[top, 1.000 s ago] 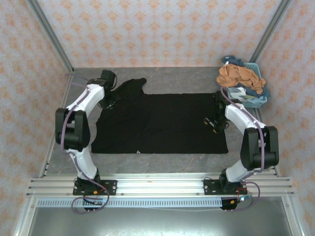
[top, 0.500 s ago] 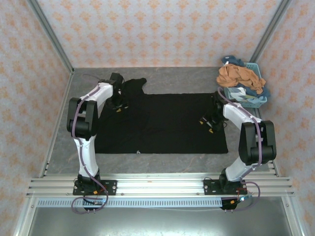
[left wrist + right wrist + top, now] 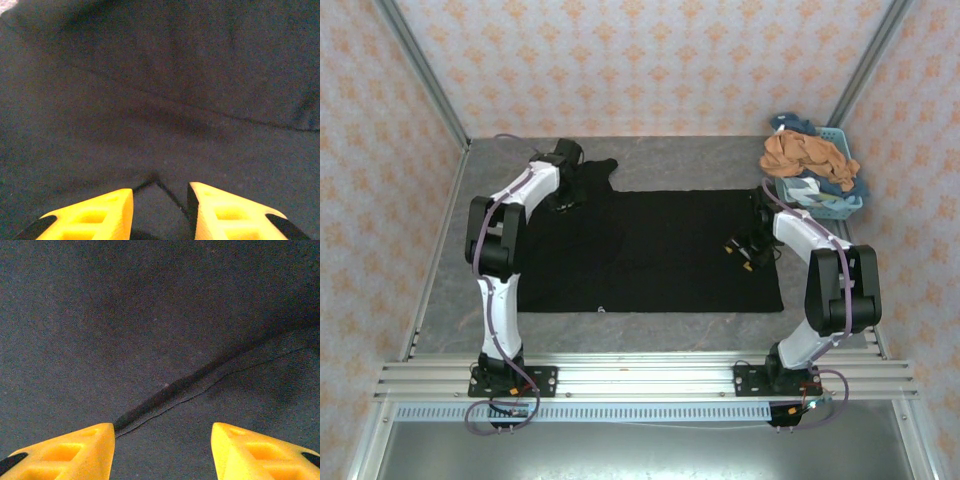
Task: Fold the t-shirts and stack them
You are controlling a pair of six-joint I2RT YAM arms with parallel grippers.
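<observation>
A large black t-shirt [image 3: 650, 250] lies spread flat on the grey table, one sleeve [image 3: 590, 172] sticking out at the far left. My left gripper [image 3: 563, 203] is low over the cloth beside that sleeve. In the left wrist view its yellow fingers [image 3: 107, 212] stand a little apart, open, with a small raised crease [image 3: 156, 179] of black cloth between them. My right gripper [image 3: 738, 250] hovers over the shirt's right part. It is half open, its fingertips [image 3: 85, 450] straddling a folded edge [image 3: 200, 380] of the cloth. A rust-orange tee [image 3: 805, 155] and a blue tee [image 3: 850, 188] sit heaped in the basket.
The pale blue lattice basket [image 3: 830, 205] stands at the far right corner, close behind my right arm. Patterned walls and metal posts close in the table on three sides. Bare grey table [image 3: 710, 160] runs along the far side of the shirt.
My left arm has swung right and farther back, from the shirt's left edge onto the cloth by the sleeve, its fingers parting slightly. The right gripper shifted slightly left.
</observation>
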